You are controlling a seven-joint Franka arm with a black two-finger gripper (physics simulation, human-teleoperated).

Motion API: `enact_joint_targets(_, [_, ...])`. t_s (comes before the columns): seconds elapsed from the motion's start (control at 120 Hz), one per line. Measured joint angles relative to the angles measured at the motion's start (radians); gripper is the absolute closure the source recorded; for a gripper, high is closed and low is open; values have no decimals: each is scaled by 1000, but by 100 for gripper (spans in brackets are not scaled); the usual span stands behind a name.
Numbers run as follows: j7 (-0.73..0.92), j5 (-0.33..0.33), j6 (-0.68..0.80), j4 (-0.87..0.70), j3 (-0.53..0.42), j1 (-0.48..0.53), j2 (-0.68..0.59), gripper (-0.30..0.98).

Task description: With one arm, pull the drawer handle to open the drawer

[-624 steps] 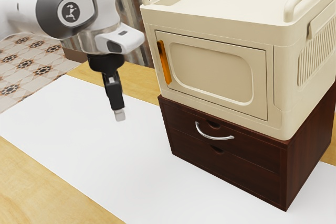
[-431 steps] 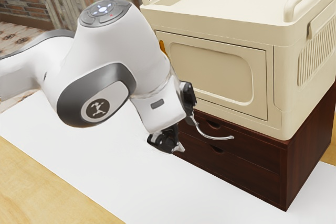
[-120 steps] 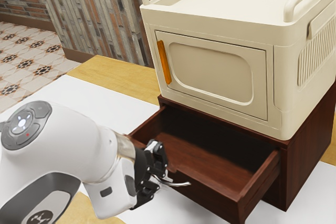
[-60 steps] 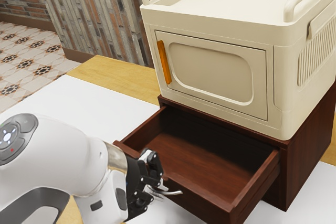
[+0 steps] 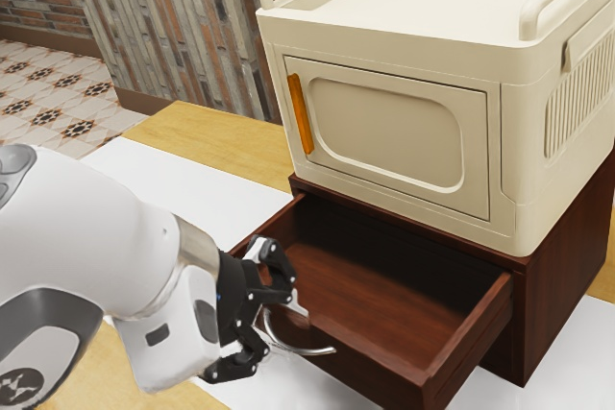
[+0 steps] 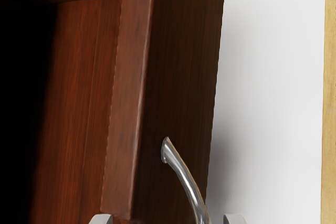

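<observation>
"What has moved since the last frame?"

"Mostly the gripper (image 5: pixel 281 329): its fingers (image 5: pixel 277 261) were close in on the handle (image 5: pixel 306 351), and now they have spread apart around it. The drawer (image 5: pixel 381 356) stands about as far out as it did."

"So is the hand gripping anything?"

"No, it looks released. In the wrist view the two fingertips are well apart, with the metal handle running between them and neither one pressing on it."

"And where is the handle?"

"On the drawer's near face, toward the exterior view's left, just beside the gripper. The drawer sticks well out of the dark cabinet (image 5: pixel 565 271), under the cream box (image 5: pixel 408 28), and you can see down onto its floor."

"How far along would you call it?"

"The pull looks done, I'd say. The drawer is plainly open, though I can't tell whether it has reached its full travel."

"Anything left?"

"Likely just backing the hand off toward the near left. It should go straight away from the drawer front, since a finger could catch the curved handle and nudge the drawer on the way out."
</observation>
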Motion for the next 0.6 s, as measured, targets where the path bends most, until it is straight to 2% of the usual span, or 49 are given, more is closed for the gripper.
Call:
enact_joint_targets(0.092, [-1, -22, -101, 109, 29, 7, 64, 42])
enact_joint_targets(0.225, [-4, -29, -313, 384, 66, 35, 279, 34])
enact_joint_targets(0.342, [-6, -33, -488, 572, 98, 55, 440, 20])
enact_joint_targets(0.458, [-22, -31, -590, 611, 108, 56, 465, 11])
enact_joint_targets(0.6, [-61, -18, -661, 619, 112, 52, 410, 6])
